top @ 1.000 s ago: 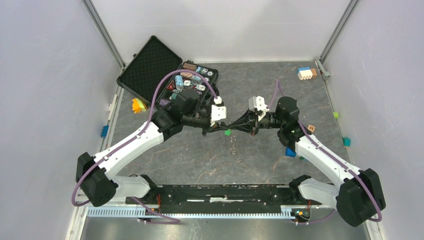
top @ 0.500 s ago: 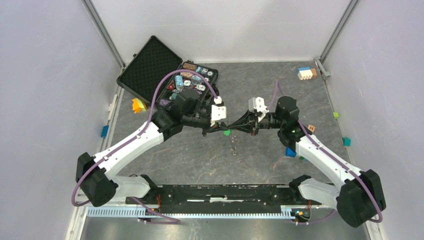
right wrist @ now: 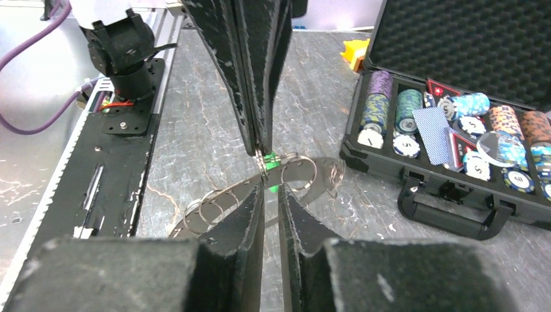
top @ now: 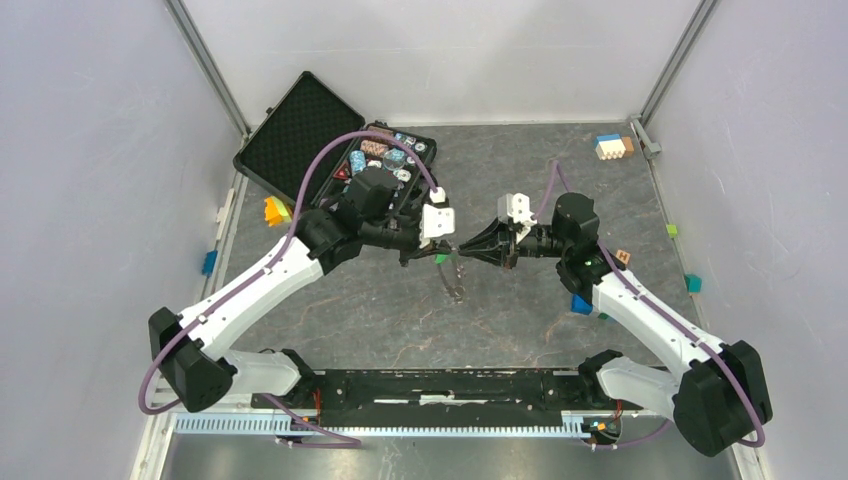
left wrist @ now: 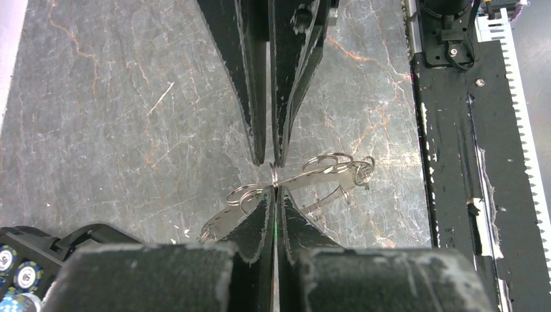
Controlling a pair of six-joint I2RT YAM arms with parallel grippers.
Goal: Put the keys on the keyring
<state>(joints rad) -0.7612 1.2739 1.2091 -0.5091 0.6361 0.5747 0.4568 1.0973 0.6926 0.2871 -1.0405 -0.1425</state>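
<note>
Step in hand, as I judge it: threading a key onto the keyring in mid-air, both claws nose to nose above the table [left wrist: 97, 130]. Probably not finished. The green-headed key [top: 441, 259] sits right at the meeting point, but I cannot tell whether it is on the ring.

Nearest: my left claw [left wrist: 273, 192] is pinched flat with no gap, and its tips grip the keyring [left wrist: 273, 174], a thin wire loop standing just past them. My right claw [right wrist: 271, 190] faces it, jaws a narrow slit apart. Its tips are at the ring but clamp nothing I can see.

Behind the ring: the grey keys [left wrist: 325, 170] fan out to either side, hanging below the tips.

Farther: an open chip case [right wrist: 416, 179], well apart.

Next move calls for the right claw to pinch the green key's head and work it along the wire while the left lets go and then closes again.
</note>
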